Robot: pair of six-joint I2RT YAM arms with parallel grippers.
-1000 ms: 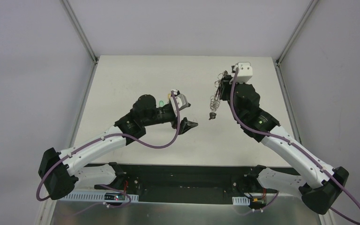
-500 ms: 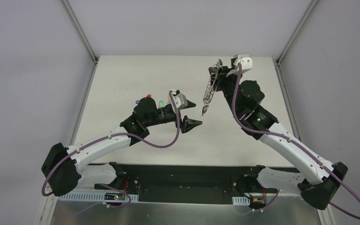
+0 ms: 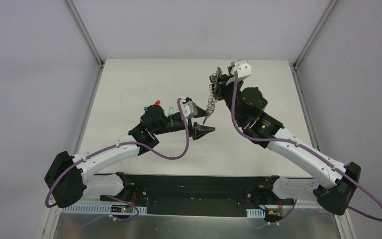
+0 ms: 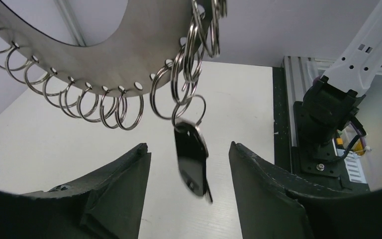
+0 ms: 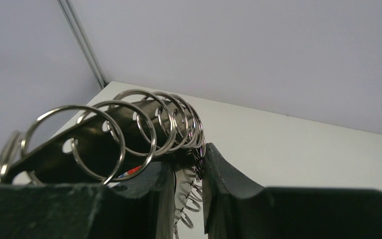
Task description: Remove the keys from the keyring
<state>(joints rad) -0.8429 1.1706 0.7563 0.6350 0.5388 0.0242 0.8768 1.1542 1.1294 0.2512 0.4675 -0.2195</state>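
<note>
My right gripper [image 3: 217, 82] is shut on the top of the keyring [image 3: 210, 102], a silvery plate edged with many small loops, which hangs down above the table. In the right wrist view the fingers [image 5: 214, 164] pinch the keyring [image 5: 94, 144]. One dark-tagged key [image 3: 206, 119] dangles from its lowest loops. My left gripper [image 3: 202, 123] is open just below it. In the left wrist view the dark key [image 4: 191, 159] hangs between the spread fingers [image 4: 124, 174] without touching them, under the keyring [image 4: 104, 55]. Blue [image 3: 145, 107], red [image 3: 157, 102] and green [image 3: 171, 110] tagged keys lie loose on the table beside the left arm.
The white table [image 3: 129, 79] is bounded by metal rails at left [image 3: 84, 35] and right [image 3: 303, 99]. The black base rail [image 3: 199, 184] runs along the near edge. The right arm's base [image 4: 328, 114] shows in the left wrist view.
My right arm has swung the keyring leftward toward the left gripper. The left gripper has shifted slightly right and up, so the dark key now hangs between its open fingers.
</note>
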